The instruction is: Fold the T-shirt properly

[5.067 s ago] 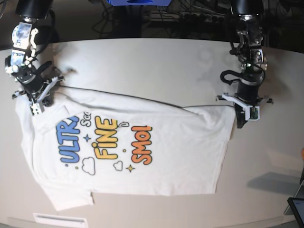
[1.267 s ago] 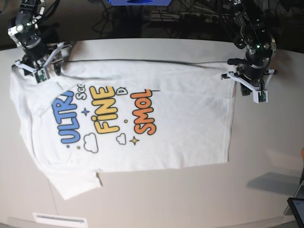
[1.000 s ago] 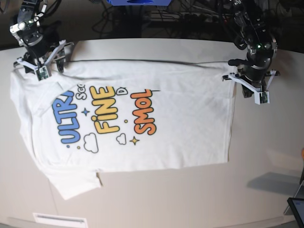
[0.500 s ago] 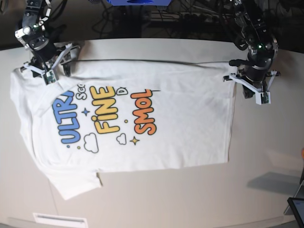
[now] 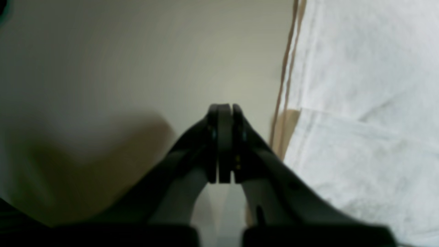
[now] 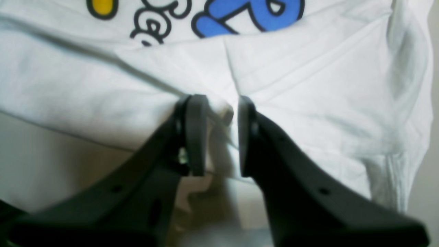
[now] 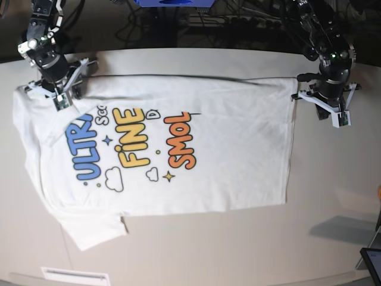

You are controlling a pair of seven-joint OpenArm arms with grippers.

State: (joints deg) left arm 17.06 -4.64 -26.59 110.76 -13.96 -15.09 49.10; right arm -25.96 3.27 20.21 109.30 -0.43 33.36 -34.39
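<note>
The white T-shirt (image 7: 196,179) lies spread flat on the table (image 7: 333,196), its colourful print facing up. In the base view my right gripper (image 7: 66,98) is at the shirt's far left corner, above the blue letters. The right wrist view shows this gripper (image 6: 220,103) with its jaws almost together and a ridge of the T-shirt (image 6: 308,85) below them. My left gripper (image 7: 332,118) hangs just off the shirt's far right corner. In the left wrist view that gripper (image 5: 224,109) is shut and empty over bare table (image 5: 137,51), with the T-shirt's hem (image 5: 360,103) to its right.
A dark tablet corner (image 7: 372,265) shows at the bottom right, and a white label strip (image 7: 74,276) lies at the front left edge. Cables and dark equipment (image 7: 178,24) sit behind the table's far edge.
My left gripper has moved right, off the shirt's hem corner, staying shut. The right gripper's jaws have widened above the cloth near the blue letters. The shirt stays flat.
</note>
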